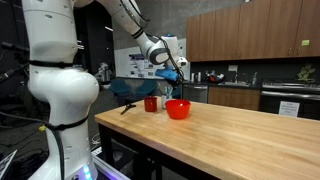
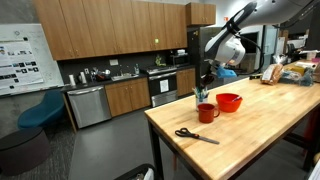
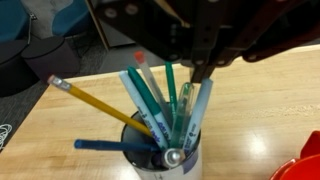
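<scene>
The table (image 1: 250, 135) spreads out below the claw (image 3: 203, 72), its wooden top carrying everything near it. The claw hangs pointing down at a slant, which still suits things that stand upright in a container. Its jaws are fully closed. Their tips sit among the pen tops and touch a pale blue pen (image 3: 204, 100), but I cannot tell from the wrist view whether that pen is actually pinched.

The bowl (image 2: 228, 102) stands low and to one side of the claw, just beside the mug (image 2: 206, 113) but apart from it. It shows nothing inside, as far as its rim lets me see. The white pen cup stands upright directly under the claw, near the table's edge. The scissors (image 2: 196, 135) lie flat farther from the claw, on the far side of the mug from the bowl.

The pen cup holds a loose bunch of pens (image 3: 150, 100) and one pencil (image 3: 95, 100). They lean on the rim and fan apart, likely because the cup is wider than the bunch. The green pen (image 3: 170, 95) and the pale ones rise closest to the claw, and the pencil tilts farthest away from it.
</scene>
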Tool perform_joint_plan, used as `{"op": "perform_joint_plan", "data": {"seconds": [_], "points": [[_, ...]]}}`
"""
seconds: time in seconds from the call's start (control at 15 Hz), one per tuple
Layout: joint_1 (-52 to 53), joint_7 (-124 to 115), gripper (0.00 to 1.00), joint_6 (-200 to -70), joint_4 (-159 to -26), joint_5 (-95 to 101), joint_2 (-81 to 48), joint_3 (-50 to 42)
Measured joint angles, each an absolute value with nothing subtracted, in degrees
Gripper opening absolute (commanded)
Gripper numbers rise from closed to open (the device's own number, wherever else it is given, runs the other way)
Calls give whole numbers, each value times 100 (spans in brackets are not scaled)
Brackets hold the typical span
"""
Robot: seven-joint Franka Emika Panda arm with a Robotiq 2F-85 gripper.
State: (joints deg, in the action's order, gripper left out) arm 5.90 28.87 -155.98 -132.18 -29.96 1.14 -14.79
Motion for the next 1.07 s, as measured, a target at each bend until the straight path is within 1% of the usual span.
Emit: {"op": "perform_joint_plan", "data": {"seconds": [0.07, 0.13, 0.27, 0.33, 0.4, 1.07], "points": [[590, 2888, 51, -15598, -13218, -2994, 120, -1481], [589, 2893, 28, -15598, -13218, -2994, 135, -1492], [590, 2890, 37, -15600, -13219, -2994, 122, -1492], [590, 2889, 45, -15600, -13219, -2994, 115, -1492], [590, 2889, 50, -15600, -13219, -2994, 110, -1492], [590, 2889, 51, -15601, -13219, -2994, 108, -1492]]}}
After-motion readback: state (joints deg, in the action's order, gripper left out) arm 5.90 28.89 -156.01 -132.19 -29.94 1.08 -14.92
